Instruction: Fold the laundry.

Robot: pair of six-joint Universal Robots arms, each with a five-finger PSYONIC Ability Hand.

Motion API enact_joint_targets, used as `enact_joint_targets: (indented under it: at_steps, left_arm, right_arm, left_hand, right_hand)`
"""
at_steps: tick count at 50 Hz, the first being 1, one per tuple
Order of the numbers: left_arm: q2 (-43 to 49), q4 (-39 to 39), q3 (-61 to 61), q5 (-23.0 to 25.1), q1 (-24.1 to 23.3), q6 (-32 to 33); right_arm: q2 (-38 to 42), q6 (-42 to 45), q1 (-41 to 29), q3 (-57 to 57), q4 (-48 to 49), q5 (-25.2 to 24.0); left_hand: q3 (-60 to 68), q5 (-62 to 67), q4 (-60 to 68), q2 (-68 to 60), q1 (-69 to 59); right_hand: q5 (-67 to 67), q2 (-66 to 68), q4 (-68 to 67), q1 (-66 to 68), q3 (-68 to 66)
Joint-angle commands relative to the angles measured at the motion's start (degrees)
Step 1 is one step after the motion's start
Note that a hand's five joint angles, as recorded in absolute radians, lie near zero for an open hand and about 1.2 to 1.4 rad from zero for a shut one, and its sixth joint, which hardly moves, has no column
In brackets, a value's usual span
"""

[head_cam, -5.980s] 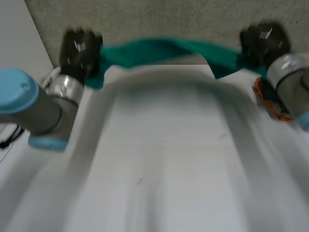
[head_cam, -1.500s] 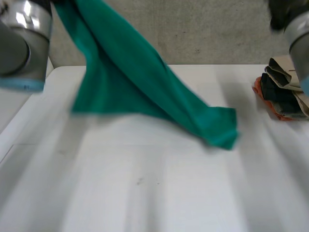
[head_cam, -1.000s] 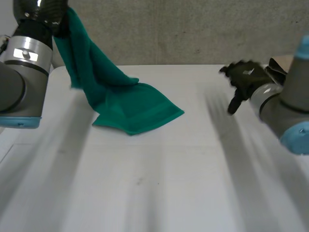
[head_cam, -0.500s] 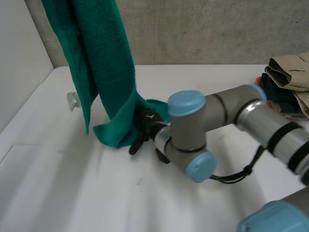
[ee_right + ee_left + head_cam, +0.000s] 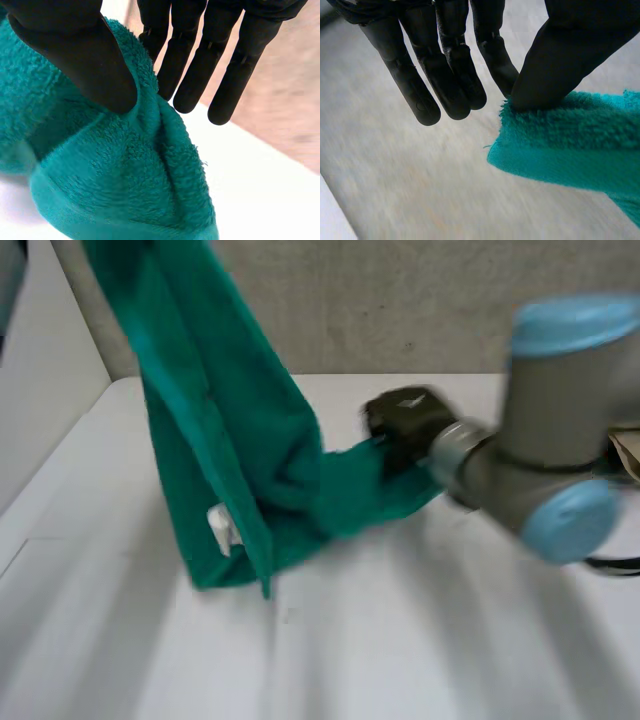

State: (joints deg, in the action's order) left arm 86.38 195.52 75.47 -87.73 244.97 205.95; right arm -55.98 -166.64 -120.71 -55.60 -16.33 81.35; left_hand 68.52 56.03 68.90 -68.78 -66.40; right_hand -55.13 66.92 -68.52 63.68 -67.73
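The towel [image 5: 235, 450] hangs over the desk's [image 5: 420, 640] left half, towards the far edge; the right hand [image 5: 402, 422] pinches its lower end, nearer the desk's middle; the left hand [image 5: 445, 65] pinches another edge.

no legible text, white tag [image 5: 222, 530] on green towel [image 5: 215, 410] unreadable

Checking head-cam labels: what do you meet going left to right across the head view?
green towel, hanging from above → right hand, pinching the towel's lower end → right arm, grey joint with light-blue caps
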Motion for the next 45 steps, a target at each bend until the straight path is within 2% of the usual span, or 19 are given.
enact_joint_targets:
  at_steps: [1, 8, 11, 12, 14, 19, 23, 24, 26, 29, 34, 38, 43, 45]
  left_arm:
    - [-0.86, -2.51, 14.6, 0.54, 4.11, -0.28]
    - [3.17, 0.12, 28.14, 0.45, 2.45, -0.63]
    - [9.41, 2.23, 29.47, 0.1, -1.41, -0.72]
    - [10.73, 2.49, 29.47, -0.07, -2.47, -0.72]
    - [13.54, 2.76, 29.03, -0.34, -4.49, -0.72]
    - [14.08, 2.85, 27.54, -0.43, -4.32, -0.72]
    - [13.03, 2.85, 26.57, -0.43, -3.89, -0.63]
    - [12.51, 2.85, 26.48, -0.43, -3.71, -0.63]
    - [10.57, 2.76, 26.22, -0.43, -3.27, -0.54]
    - [8.38, 2.85, 26.22, -0.25, -2.4, -0.54]
    - [5.48, 2.85, 26.22, 0.19, -1.51, -0.63]
    - [4.07, 3.02, 26.13, 0.37, -1.25, -0.63]
    - [3.62, 3.29, 25.78, 0.37, -1.25, -0.63]
    - [3.62, 3.64, 25.6, 0.37, -1.16, -0.72]
  right_arm:
    - [-2.39, 16.17, 7.41, 3.56, -5.99, 0.47]
    - [7.71, 24.25, 10.84, 8.22, -7.05, 1.0]
    - [12.2, 28.56, 10.58, 9.63, -6.35, 1.18]
    - [13.08, 29.35, 10.58, 9.9, -5.91, 1.35]
    - [14.92, 30.93, 10.58, 10.34, -2.94, 2.57]
    - [13.62, 29.8, 11.11, 6.66, 7.44, 7.15]
    - [4.94, 26.55, 11.46, -3.26, 12.46, 9.0]
    - [-1.18, 25.07, 11.9, -7.72, 12.9, 9.0]
    - [-7.01, 23.57, 12.51, -12.22, 12.9, 8.91]
    - [-12.31, 20.49, 12.78, -19.09, 12.29, 9.0]
    - [-13.28, 14.78, 12.78, -26.48, 8.34, 7.69]
    - [-13.02, 8.63, 12.78, -30.7, 6.93, 4.08]
    - [-11.18, 3.96, 12.69, -33.95, 13.15, -0.14]
    - [-7.15, 3.0, 12.34, -34.22, 18.07, -0.76]
  left_hand:
    - [11.48, 13.97, 11.1, -11.22, -13.6]
    - [11.48, 13.97, 11.1, -11.22, -13.6]
    - [11.48, 13.97, 11.1, -11.22, -13.6]
    - [11.48, 13.97, 11.1, -11.22, -13.6]
    - [11.48, 13.97, 11.1, -11.22, -13.6]
    - [11.48, 13.97, 11.1, -11.22, -13.6]
    - [11.48, 13.97, 11.1, -11.22, -13.6]
    - [11.48, 13.97, 11.1, -11.22, -13.6]
    - [11.48, 13.97, 11.1, -11.22, -13.6]
    - [11.48, 13.97, 11.1, -11.22, -13.6]
    - [11.48, 13.97, 11.1, -11.22, -13.6]
    - [11.48, 13.97, 11.1, -11.22, -13.6]
    - [11.48, 13.97, 11.1, -11.22, -13.6]
    - [11.48, 13.97, 11.1, -11.22, -13.6]
  right_hand:
    - [-14.87, 13.08, -11.48, 16.32, -12.27]
    - [-14.87, 13.08, -11.48, 16.32, -12.27]
    - [-14.87, 13.08, -11.48, 16.32, -12.27]
    - [-0.11, -1.68, 3.28, 1.56, 2.49]
    - [55.13, -56.92, 58.52, -53.68, 57.73]
    - [55.13, -56.92, 58.52, -53.68, 57.73]
    - [55.13, -56.92, 58.52, -53.68, 57.73]
    - [55.13, -56.92, 58.52, -53.68, 57.73]
    - [55.13, -56.92, 58.52, -53.68, 57.73]
    - [53.74, -55.52, 57.13, -52.29, 56.34]
    - [46.47, -48.26, 49.86, -45.02, 49.07]
    - [44.62, -46.41, 48.01, -43.17, 47.22]
    - [40.59, -42.38, 43.98, -39.14, 43.19]
    - [37.39, -39.18, 40.78, -35.94, 40.0]
